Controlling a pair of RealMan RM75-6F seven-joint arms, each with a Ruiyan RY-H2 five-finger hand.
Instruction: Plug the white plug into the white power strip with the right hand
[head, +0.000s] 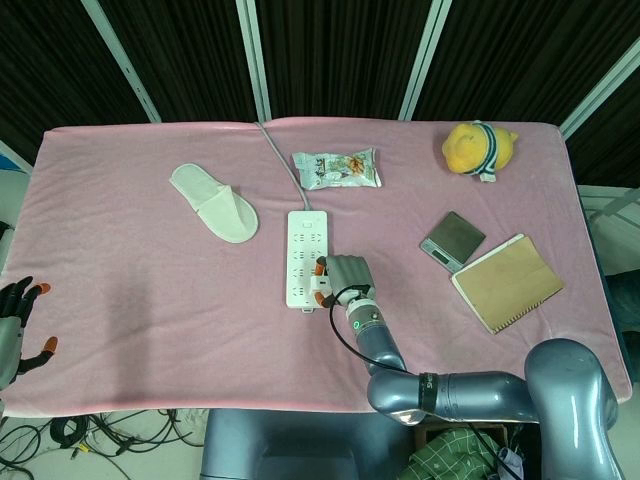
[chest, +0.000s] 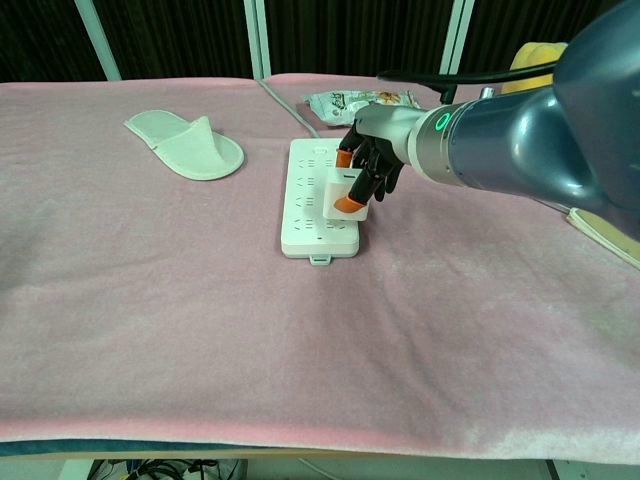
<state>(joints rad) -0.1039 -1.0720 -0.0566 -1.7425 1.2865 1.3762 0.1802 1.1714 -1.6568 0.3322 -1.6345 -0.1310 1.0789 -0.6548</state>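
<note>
The white power strip (head: 301, 245) (chest: 312, 185) lies lengthwise in the middle of the pink table. My right hand (head: 346, 274) (chest: 374, 156) is over the strip's near right part and pinches the white plug (chest: 339, 196) (head: 324, 298) between orange-tipped fingers. The plug sits on or just above the strip's right-hand sockets; I cannot tell whether its pins are in. A black cable runs from my right wrist back along my forearm. My left hand (head: 16, 322) hangs at the table's left edge with its fingers apart and nothing in it.
A white slipper (head: 215, 203) (chest: 186, 146) lies left of the strip. A snack bag (head: 337, 168) sits behind it, beside the strip's grey cord (head: 280, 160). On the right are a yellow plush toy (head: 478, 147), a small scale (head: 452, 240) and a notebook (head: 507, 282).
</note>
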